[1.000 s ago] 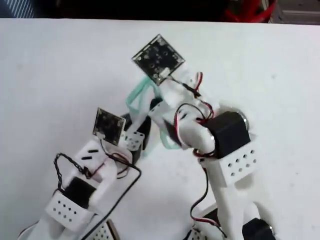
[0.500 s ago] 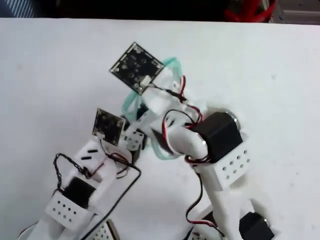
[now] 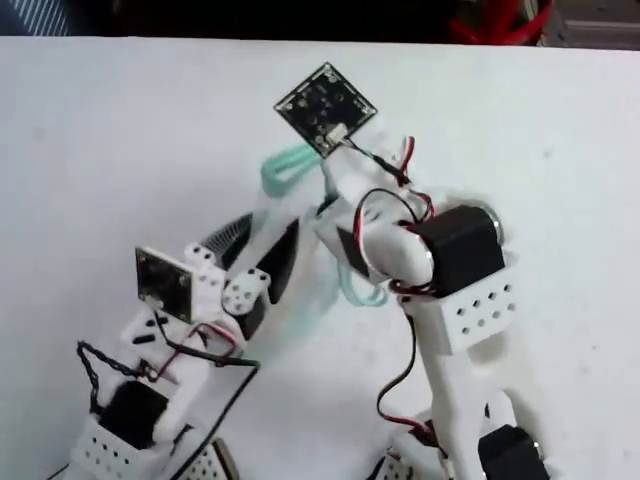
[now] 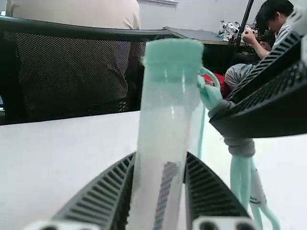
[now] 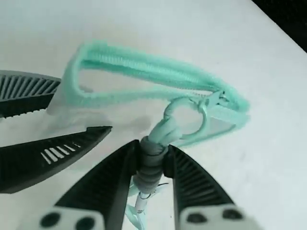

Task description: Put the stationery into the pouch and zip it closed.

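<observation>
At the lower left of the high view the left arm reaches up over the white desk. Its left hand is open around one end of the pouch. In the left wrist view the two black ridged fingers stand apart on both sides of the clear plastic. The pouch stands upright between them, with its mint-green fabric edge on top. A black mesh chair stands beyond the desk's far edge.

The pouch spans the gap between the two hands, near the middle of the desk. In the high view its mint trim shows as a loop just beside the right arm's camera board, and again under that arm's wrist. In the right wrist view the two mint zipper bands bow apart, so the mouth gapes along most of its length. The bands meet at the end by the left hand and again at the zipper slider at the other end. Whether any stationery lies inside cannot be told.

A mint ring hangs from the slider. Tied to it is the pull cord, mint with a grey wrapped part. The right hand is clamped on that grey part, one finger on each side, near the slider. The right arm rises from the lower right of the high view and leans over the pouch.
</observation>
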Controlling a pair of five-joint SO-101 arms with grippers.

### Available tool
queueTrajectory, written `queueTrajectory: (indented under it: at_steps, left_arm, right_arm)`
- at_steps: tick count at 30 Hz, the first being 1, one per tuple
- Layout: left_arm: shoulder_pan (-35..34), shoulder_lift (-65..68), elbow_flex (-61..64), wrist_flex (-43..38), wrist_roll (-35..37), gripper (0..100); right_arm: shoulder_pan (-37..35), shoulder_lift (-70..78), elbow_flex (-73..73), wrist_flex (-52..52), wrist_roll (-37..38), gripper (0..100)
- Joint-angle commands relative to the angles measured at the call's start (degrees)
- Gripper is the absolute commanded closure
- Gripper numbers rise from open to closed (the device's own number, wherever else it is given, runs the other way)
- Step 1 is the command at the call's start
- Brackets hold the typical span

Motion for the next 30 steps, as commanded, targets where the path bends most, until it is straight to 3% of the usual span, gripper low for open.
queueTrajectory:
  at_steps: [1, 6, 11, 21, 26, 30]
  left_arm:
    - [1.8, 0.3, -6.0, -1.8, 0.8, 88]
    - [3.9, 0.7, -9.6, 7.1, -3.3, 86]
    - [3.5, -4.5, -13.8, 20.4, -0.3, 76]
    - [3.6, -6.8, -13.6, 22.0, -1.4, 79]
    - [3.8, -6.8, -19.3, 28.5, -1.6, 85]
    - [3.9, -6.8, -17.9, 26.5, -1.8, 97]
  right_arm:
    - [0.0, -0.2, 0.2, 0.6, 0.9, 97.9]
    - [0.4, -0.2, 0.2, 0.6, 1.0, 97.9]
    - [0.0, -0.2, 0.2, 0.6, 1.0, 97.9]
    - [-0.1, -0.8, 0.3, 0.6, 0.9, 97.9]
    - [-0.1, -0.8, 0.2, 0.6, 0.9, 97.9]
    - [-0.1, -0.9, -1.8, 0.6, 0.9, 97.9]
